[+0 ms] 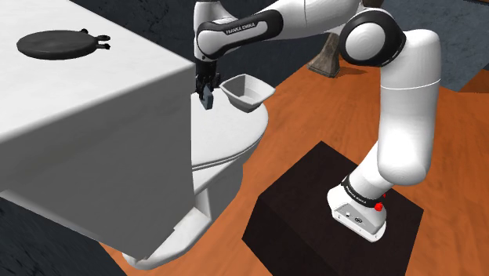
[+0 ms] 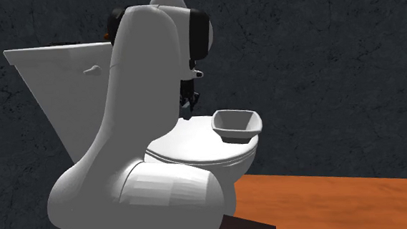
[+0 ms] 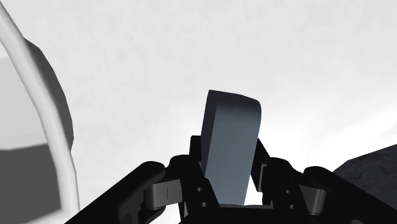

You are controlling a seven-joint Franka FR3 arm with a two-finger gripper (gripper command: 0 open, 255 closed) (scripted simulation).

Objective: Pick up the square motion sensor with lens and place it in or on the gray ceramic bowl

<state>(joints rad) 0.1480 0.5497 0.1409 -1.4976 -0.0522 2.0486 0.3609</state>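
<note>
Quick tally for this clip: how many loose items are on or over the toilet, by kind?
Grey bowl on the toilet lid: 1
Blue-grey sensor block clasped by the tool: 1
Dark round disc on the tank: 1
Total: 3

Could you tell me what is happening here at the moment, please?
The white Franka arm's black two-finger gripper is shut on a small grey-blue square motion sensor, holding it over the closed white toilet lid, close to the white tank. The light grey squarish bowl sits on the lid, just to the shoulder view's right of the gripper, and the sensor is not yet in it. A flat black round object lies on top of the tank.
</note>
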